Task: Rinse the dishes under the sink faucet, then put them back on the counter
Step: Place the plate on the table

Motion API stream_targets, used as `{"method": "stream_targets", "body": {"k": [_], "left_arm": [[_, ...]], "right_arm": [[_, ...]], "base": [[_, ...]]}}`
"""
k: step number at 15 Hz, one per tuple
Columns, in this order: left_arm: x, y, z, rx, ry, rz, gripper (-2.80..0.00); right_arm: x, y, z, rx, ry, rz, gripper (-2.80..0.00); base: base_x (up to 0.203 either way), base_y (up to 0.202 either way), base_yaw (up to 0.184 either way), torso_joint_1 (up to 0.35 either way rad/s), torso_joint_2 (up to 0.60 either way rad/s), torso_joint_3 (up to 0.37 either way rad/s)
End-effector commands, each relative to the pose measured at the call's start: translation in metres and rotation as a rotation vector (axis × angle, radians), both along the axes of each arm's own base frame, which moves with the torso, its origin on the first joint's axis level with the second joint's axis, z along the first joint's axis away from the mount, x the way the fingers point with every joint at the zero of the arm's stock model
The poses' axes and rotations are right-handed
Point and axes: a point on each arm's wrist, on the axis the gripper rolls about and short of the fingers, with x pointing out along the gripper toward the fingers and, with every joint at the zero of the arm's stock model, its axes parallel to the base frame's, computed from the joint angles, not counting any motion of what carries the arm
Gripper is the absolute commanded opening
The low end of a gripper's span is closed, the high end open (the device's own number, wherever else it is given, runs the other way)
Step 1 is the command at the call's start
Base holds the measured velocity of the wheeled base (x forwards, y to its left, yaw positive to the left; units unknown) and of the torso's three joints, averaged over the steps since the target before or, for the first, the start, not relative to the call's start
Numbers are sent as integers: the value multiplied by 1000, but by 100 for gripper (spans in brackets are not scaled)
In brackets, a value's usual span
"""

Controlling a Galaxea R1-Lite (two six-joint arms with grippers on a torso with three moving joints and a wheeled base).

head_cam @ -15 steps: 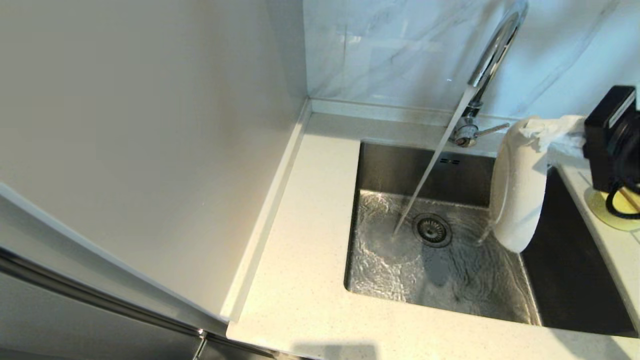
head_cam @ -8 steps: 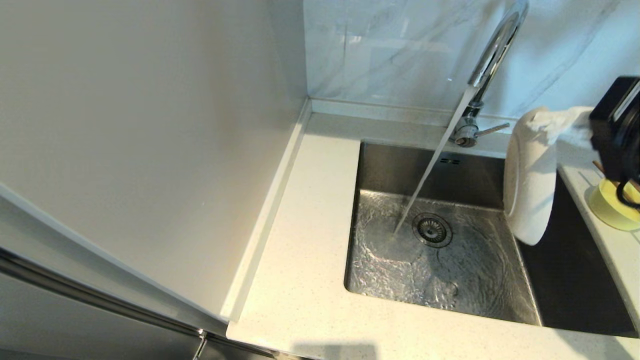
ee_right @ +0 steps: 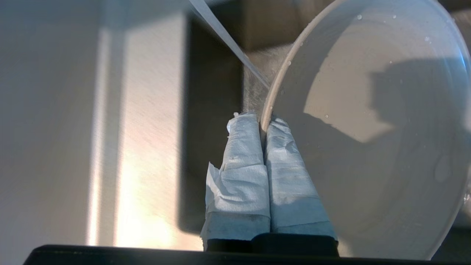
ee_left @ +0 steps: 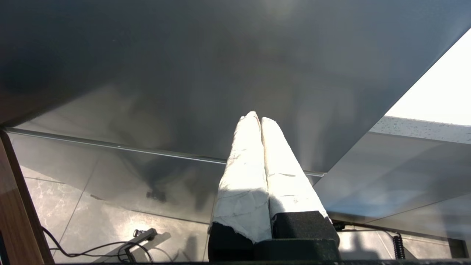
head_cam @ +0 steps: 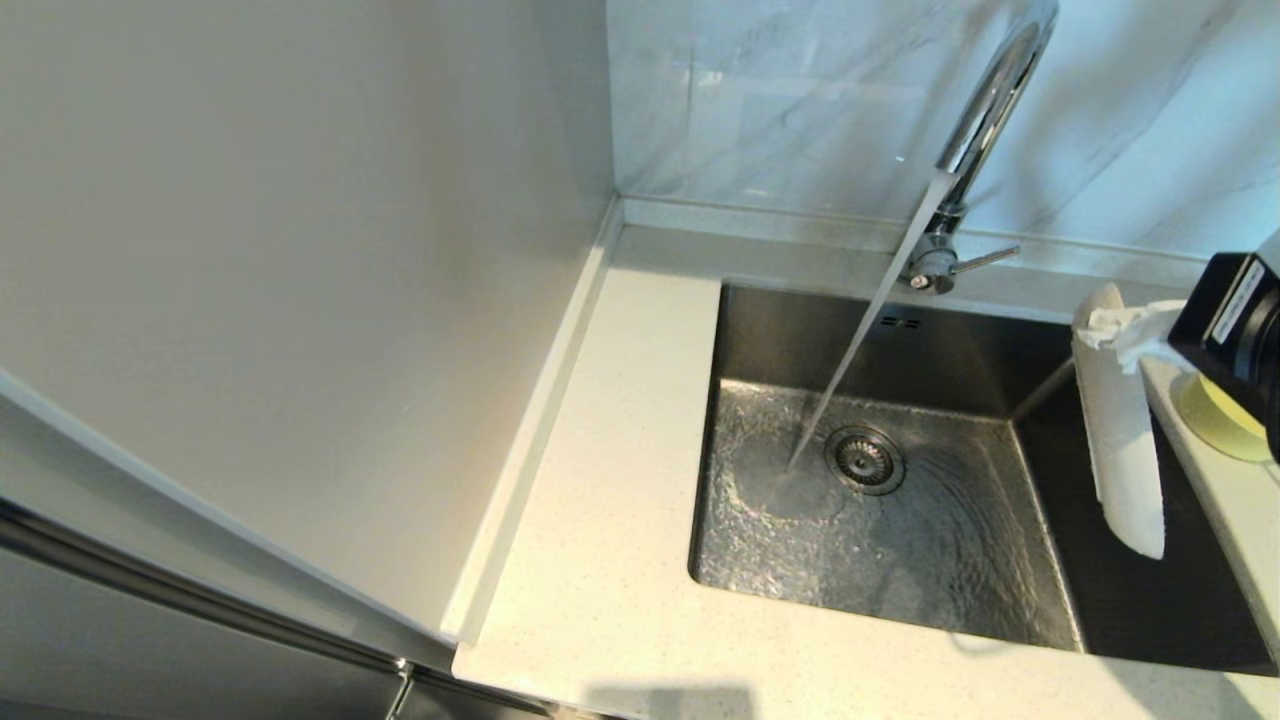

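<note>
My right gripper [head_cam: 1105, 328] is shut on the rim of the cream-white plate [head_cam: 1125, 450], which hangs edge-on over the sink's right side, beside the counter [head_cam: 1240, 500]. In the right wrist view the wrapped fingers [ee_right: 283, 169] pinch the plate [ee_right: 368, 129] at its rim, with droplets on its face. The chrome faucet [head_cam: 985, 110] runs a slanted stream [head_cam: 860, 340] into the steel sink [head_cam: 900, 530], well left of the plate. The pale-yellow bowl [head_cam: 1215, 425] sits on the right counter behind the gripper. The chopsticks are hidden. My left gripper [ee_left: 257, 119] is shut and empty, parked off to the side.
A tall pale panel [head_cam: 300, 300] stands along the left of the counter's left strip [head_cam: 600, 500]. The marble backsplash [head_cam: 800, 100] rises behind the faucet. The drain strainer [head_cam: 865, 460] lies mid-basin under rippling water.
My right gripper has carried the plate to the right and nearer, away from the stream toward the right counter. The plate has turned more edge-on. The water keeps running.
</note>
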Motion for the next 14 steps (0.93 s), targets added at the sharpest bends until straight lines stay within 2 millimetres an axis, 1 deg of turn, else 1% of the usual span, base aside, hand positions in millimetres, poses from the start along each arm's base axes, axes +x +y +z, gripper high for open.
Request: {"method": "stream_targets", "body": {"k": [1, 2, 4, 6, 9, 12, 14], "left_arm": [[0, 0, 0, 0, 0, -1, -280], [0, 0, 0, 0, 0, -1, -280], [0, 0, 0, 0, 0, 0, -280], [0, 0, 0, 0, 0, 0, -280], [0, 0, 0, 0, 0, 0, -280], [0, 0, 0, 0, 0, 0, -280], [0, 0, 0, 0, 0, -1, -280]], "right_arm": [[-6, -1, -10, -49, 10, 7, -280], [-10, -4, -3, -167, -34, 4, -280], [-22, -10, 0, -429, -59, -50, -280], [-37, -15, -21, -579, -8, -42, -280], [-52, -19, -62, -710, 103, 19, -280], [-65, -24, -103, -792, 231, 47, -280], [-68, -27, -125, -804, 267, 28, -280]], "base": [[0, 0, 0, 0, 0, 0], [0, 0, 0, 0, 0, 0], [0, 0, 0, 0, 0, 0], [0, 0, 0, 0, 0, 0], [0, 0, 0, 0, 0, 0], [0, 0, 0, 0, 0, 0], [0, 0, 0, 0, 0, 0]]}}
